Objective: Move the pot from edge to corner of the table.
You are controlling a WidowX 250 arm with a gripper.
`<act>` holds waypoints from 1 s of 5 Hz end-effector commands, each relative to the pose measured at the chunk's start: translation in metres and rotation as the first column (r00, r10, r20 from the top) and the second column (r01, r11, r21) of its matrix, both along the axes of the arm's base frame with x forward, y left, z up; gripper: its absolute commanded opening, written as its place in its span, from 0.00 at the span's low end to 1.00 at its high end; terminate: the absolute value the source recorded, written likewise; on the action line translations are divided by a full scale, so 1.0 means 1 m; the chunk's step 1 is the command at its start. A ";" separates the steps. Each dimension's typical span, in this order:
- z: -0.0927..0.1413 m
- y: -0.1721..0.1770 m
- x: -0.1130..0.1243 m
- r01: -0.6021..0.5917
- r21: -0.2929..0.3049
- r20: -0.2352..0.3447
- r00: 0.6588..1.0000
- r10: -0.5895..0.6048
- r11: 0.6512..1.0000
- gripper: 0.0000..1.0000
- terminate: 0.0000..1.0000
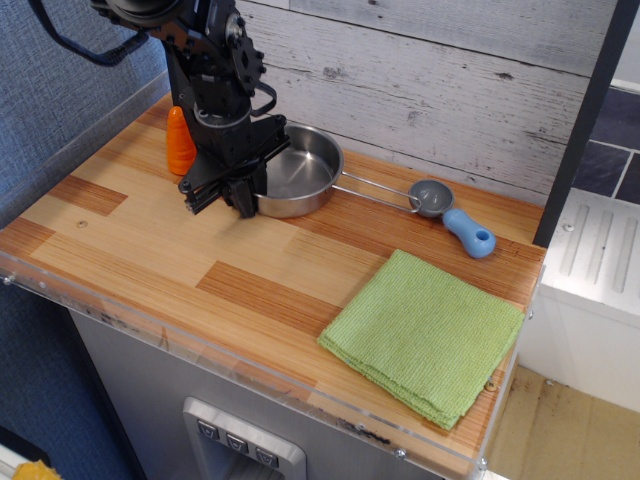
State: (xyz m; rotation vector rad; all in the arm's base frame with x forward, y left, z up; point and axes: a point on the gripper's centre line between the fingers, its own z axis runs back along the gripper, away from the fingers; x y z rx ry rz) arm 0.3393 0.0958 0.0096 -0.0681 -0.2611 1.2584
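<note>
The pot (300, 170), a shallow shiny steel pan, sits at the back of the wooden table (150, 245), near the plank wall. Its thin wire handle (375, 192) points right, and the handle's end touches or nearly touches the grey scoop (432, 197). My black gripper (240, 195) stands over the pot's left rim. Its fingers are closed on that rim. The arm hides the pot's left edge.
An orange carrot-like object (180, 140) stands just left of the gripper. The scoop's blue handle (468, 233) points to the front right. A folded green cloth (425, 335) lies at the front right. A clear acrylic rim (200, 345) lines the table's front edge.
</note>
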 end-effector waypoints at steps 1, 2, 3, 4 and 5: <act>0.008 0.009 -0.006 -0.035 -0.008 0.035 0.999 0.035 0.999 1.00 0.00; 0.012 0.009 -0.006 -0.018 -0.001 0.033 0.999 0.018 1.000 1.00 0.00; 0.019 0.010 -0.002 0.017 0.012 0.028 0.999 -0.017 1.000 1.00 0.00; 0.025 0.008 0.004 0.041 0.017 0.034 0.999 -0.041 0.999 1.00 0.00; 0.042 0.009 0.019 0.090 0.053 0.065 0.993 -0.094 0.994 1.00 0.00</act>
